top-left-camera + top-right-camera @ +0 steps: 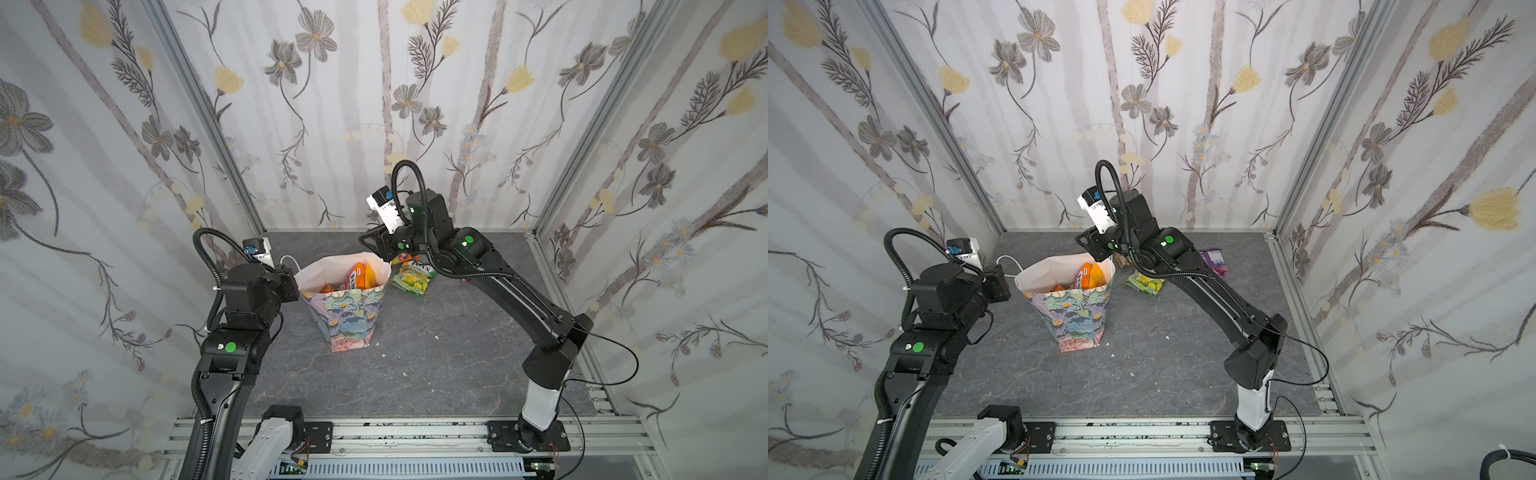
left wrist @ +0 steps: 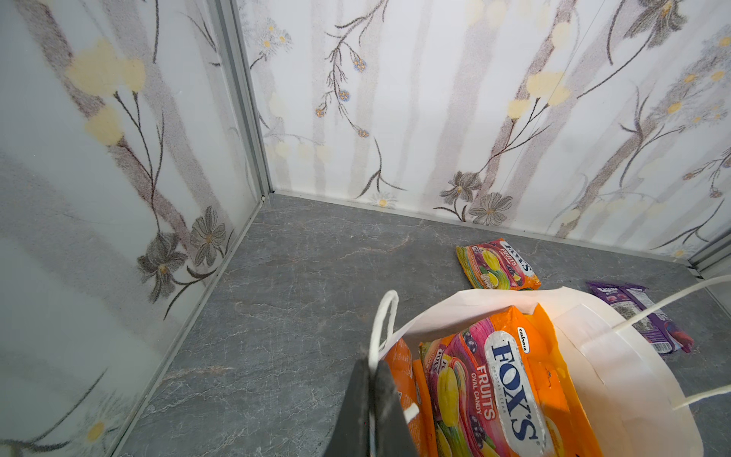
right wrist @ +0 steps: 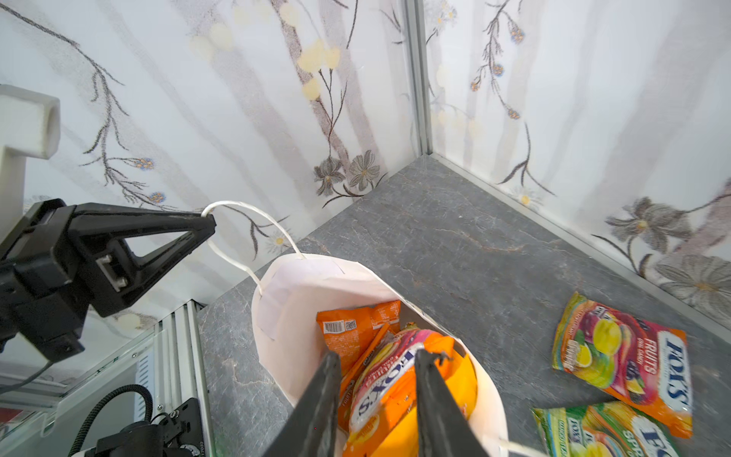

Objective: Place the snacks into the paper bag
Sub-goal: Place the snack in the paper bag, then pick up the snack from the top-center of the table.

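Observation:
The floral paper bag stands upright mid-table, its white lining showing. My left gripper is shut on the bag's white cord handle. Over the bag's mouth, my right gripper is open, with nothing between its fingers. An orange-pink FOX'S packet stands in the bag beside an orange packet. On the table behind lie a green FOX'S packet, another orange-pink one and a purple one.
Floral walls close in the grey stone-look table on three sides. An aluminium rail carrying both arm bases runs along the front edge. The right arm's forearm stretches over the table's right part.

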`<state>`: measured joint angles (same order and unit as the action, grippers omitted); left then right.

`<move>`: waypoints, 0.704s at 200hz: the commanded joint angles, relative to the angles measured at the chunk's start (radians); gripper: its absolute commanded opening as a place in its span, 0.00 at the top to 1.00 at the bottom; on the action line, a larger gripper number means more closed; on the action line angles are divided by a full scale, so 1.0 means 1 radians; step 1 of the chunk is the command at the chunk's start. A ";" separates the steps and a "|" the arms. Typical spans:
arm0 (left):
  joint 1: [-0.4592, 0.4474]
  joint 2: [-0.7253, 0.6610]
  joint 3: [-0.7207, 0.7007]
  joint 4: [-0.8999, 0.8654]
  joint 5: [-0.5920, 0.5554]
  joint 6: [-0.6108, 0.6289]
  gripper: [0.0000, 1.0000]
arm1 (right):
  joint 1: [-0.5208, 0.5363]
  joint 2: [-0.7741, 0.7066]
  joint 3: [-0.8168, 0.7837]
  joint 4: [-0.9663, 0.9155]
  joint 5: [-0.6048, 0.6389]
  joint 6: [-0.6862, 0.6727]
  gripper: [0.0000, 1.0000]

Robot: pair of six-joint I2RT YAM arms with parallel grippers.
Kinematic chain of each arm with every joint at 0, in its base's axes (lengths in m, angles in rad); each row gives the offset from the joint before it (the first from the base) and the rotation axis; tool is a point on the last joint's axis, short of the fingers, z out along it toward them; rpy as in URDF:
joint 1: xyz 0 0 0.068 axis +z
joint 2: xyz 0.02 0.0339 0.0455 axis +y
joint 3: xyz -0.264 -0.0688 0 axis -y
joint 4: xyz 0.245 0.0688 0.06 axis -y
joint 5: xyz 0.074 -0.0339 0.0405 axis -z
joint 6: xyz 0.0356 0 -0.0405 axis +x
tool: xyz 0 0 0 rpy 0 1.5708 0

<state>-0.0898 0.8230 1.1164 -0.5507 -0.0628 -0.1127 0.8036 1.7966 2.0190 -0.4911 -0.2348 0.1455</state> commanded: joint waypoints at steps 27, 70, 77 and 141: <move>0.001 -0.002 0.006 0.014 -0.010 0.000 0.99 | -0.097 -0.325 -0.473 0.481 0.125 0.154 0.63; 0.001 -0.003 0.003 0.015 -0.012 -0.001 0.99 | -0.203 -0.458 -0.690 0.491 0.162 0.239 0.53; 0.001 -0.006 0.001 0.015 -0.014 0.000 0.99 | -0.213 -0.477 -0.723 0.492 0.168 0.251 0.51; 0.001 -0.024 -0.019 0.018 -0.014 -0.002 0.99 | -0.256 -0.572 -0.949 0.435 0.171 0.297 0.41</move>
<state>-0.0898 0.8024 1.1069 -0.5507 -0.0746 -0.1120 0.5537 1.2358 1.1152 -0.0528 -0.0711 0.4187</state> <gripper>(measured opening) 0.050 0.571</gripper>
